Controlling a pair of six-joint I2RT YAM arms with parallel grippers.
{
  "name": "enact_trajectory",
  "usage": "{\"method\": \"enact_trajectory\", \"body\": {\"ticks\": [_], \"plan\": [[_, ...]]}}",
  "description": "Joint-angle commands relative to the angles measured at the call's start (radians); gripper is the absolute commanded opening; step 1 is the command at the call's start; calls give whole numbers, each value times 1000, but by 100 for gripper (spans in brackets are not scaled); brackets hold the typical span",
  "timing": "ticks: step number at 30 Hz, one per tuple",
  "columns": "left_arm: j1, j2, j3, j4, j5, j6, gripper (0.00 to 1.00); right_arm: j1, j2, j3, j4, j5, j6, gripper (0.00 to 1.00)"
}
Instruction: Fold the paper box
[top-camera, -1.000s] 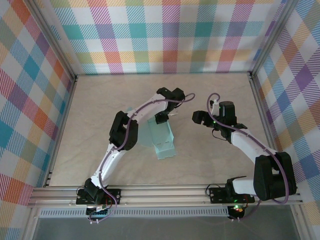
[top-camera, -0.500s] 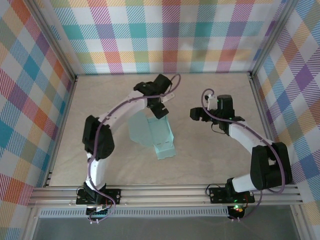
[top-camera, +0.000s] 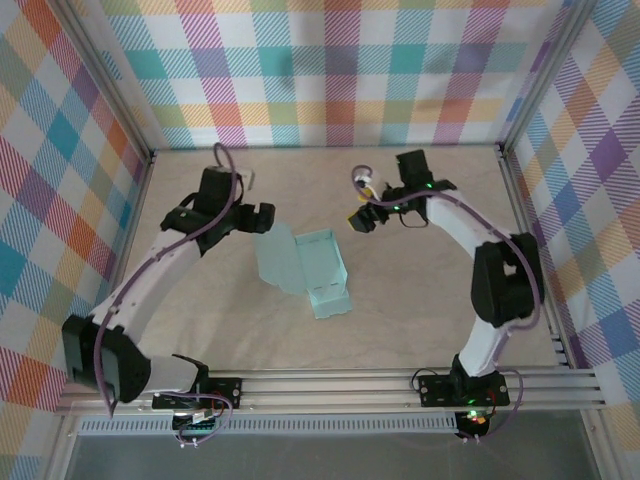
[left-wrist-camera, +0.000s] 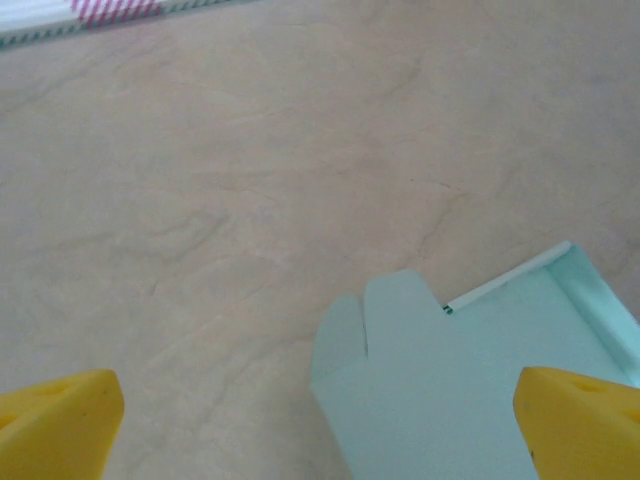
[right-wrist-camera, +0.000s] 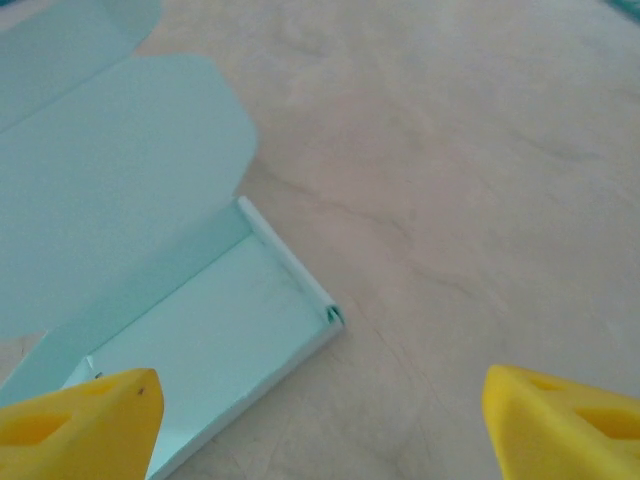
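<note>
Left claw (top-camera: 260, 216) stands wide with nothing between its yellow fingertips (left-wrist-camera: 55, 425). It hangs at the upper left corner of the paper box (top-camera: 312, 270), just beside the open lid flap. Right claw (top-camera: 361, 215) is wide and empty too, up to the box's right and apart from it. Through my left wrist camera I see the flap's rounded tabs. Through the right one I see the shallow tray with a low wall along its edge. The box lies a little below the middle of the overhead view on the table (top-camera: 200, 320), half made, its lid unfolded to the left. My worry is that the card is thin and the tabletop looks smooth. A push from one side alone may slide the box away, and a hard pinch may crumple a flap off its crease.
</note>
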Motion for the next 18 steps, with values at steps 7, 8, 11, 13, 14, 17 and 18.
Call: {"method": "enact_trajectory", "body": {"ticks": [7,8,11,13,14,17,18], "plan": [[87,-177,-145,8,74,-119,100,134,419,551,-586,122,-397,74],[92,-176,-147,10,78,-116,100,142,452,596,-605,131,-398,71],[97,-149,-138,5,102,-100,100,162,521,688,-630,133,-410,63],[97,-121,-129,1,115,-90,100,173,549,720,-637,123,-417,60],[97,-111,-126,0,120,-84,100,176,562,733,-636,119,-416,58],[97,-88,-121,2,127,-69,100,188,602,778,-649,123,-419,54],[97,-85,-121,1,128,-65,100,192,614,790,-654,129,-420,54]]}}
